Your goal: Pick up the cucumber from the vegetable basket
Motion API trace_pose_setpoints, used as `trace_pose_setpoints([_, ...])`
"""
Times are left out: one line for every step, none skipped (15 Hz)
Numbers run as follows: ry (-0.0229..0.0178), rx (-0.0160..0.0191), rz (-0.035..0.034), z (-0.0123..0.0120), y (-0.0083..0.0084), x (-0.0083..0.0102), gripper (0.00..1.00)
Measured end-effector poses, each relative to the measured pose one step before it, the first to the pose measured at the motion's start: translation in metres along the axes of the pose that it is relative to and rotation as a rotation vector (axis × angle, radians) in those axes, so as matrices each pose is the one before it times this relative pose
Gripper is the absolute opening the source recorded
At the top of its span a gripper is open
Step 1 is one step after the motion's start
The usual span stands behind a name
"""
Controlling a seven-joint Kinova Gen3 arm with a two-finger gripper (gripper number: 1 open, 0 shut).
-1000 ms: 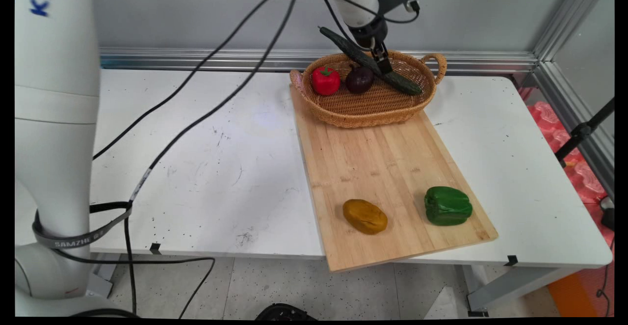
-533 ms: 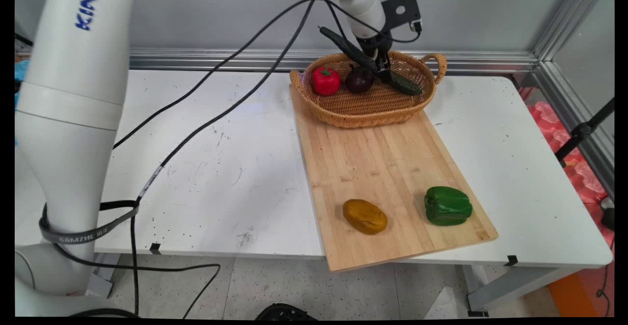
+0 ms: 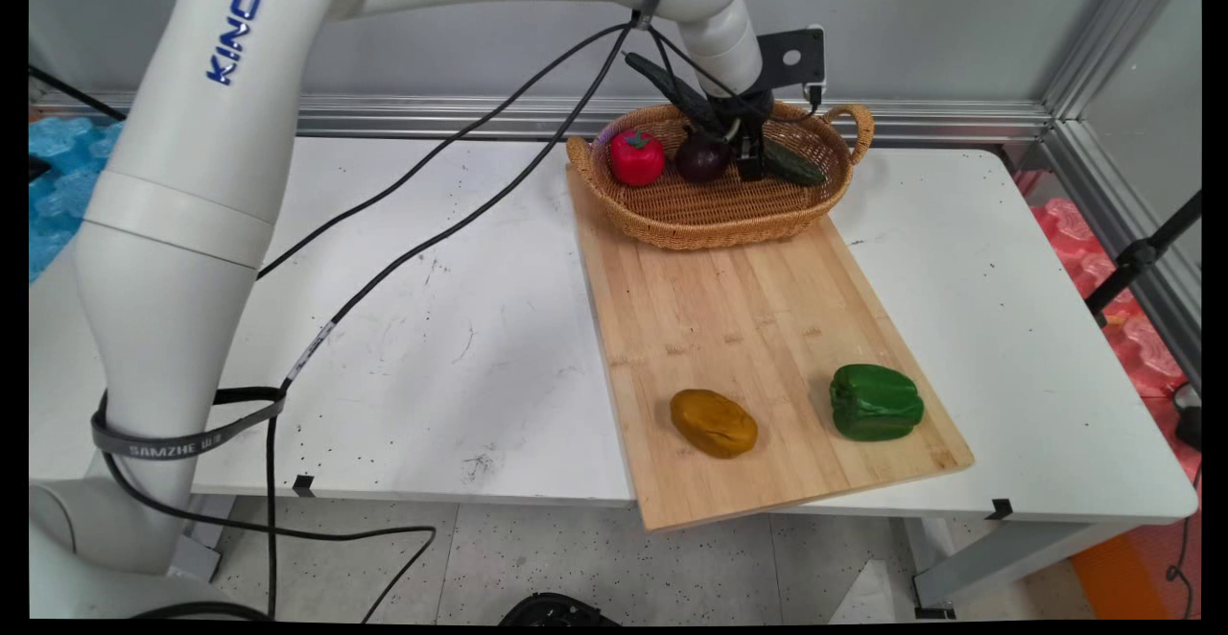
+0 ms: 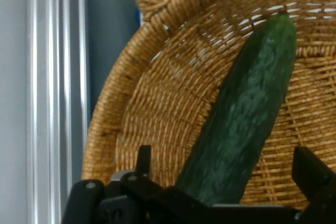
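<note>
Hangs low over the right half of a wicker basket (image 3: pixel 729 232), black gripper (image 3: pixel 751 151) pointing down into it. Straddles a dark green cucumber (image 3: pixel 791 163) that slants across the basket, lower tip down on the woven floor near the right end, upper tip poking up and to the left past the back rim. Shows, through the hand view, the cucumber (image 4: pixel 247 108) rising between the two fingers (image 4: pixel 143 156) with a strip of wickerwork (image 4: pixel 121 103) visible on either side of it. So reads as spread apart, not pinching, though the contact lower down is hidden behind the linkage. Probably lies at that slant because too long to sit flat beside the rest: a red pepper (image 3: pixel 636 156) and a dark purple vegetable (image 3: pixel 702 155) side by side in the left half, the purple one just beside the gripper. Sits, basket and all, on the far end of a wooden cutting board (image 3: pixel 739 318) laid on the white table (image 3: pixel 432 328). Leaves the board's near end to a green pepper (image 3: pixel 875 402) and an ochre, potato-like lump (image 3: pixel 713 422), apart from each other and well away from the gripper. Trails black cables (image 3: pixel 460 223) from the wrist down across the table's left side.
</note>
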Motion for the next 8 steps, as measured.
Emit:
trace_pose_setpoints([-0.0003, -0.00023, 0.01967, 0.00226, 0.00027, 0.00017, 1.0])
trace_pose_setpoints([-0.00044, 0.00016, 0.01297, 0.00121, 0.00016, -0.00008, 1.0])
trace_pose_setpoints([0.00026, 0.0011, 0.01829, 0.00131, 0.00001, -0.00014, 1.0])
trace_pose_setpoints([0.00065, 0.00178, 0.02013, 0.00095, -0.00013, -0.00025, 0.0])
trace_pose_setpoints([0.0016, 0.00313, 0.01887, 0.00012, -0.00048, -0.00031, 0.0])
trace_pose_setpoints([0.00209, 0.00231, 0.01482, -0.00027, -0.00031, -0.00024, 0.0])
trace_pose_setpoints([0.00172, 0.00125, 0.00915, -0.0004, -0.00011, -0.00021, 0.0])
trace_pose_setpoints([0.00265, 0.00106, 0.01232, -0.00068, -0.00001, -0.00019, 0.0])
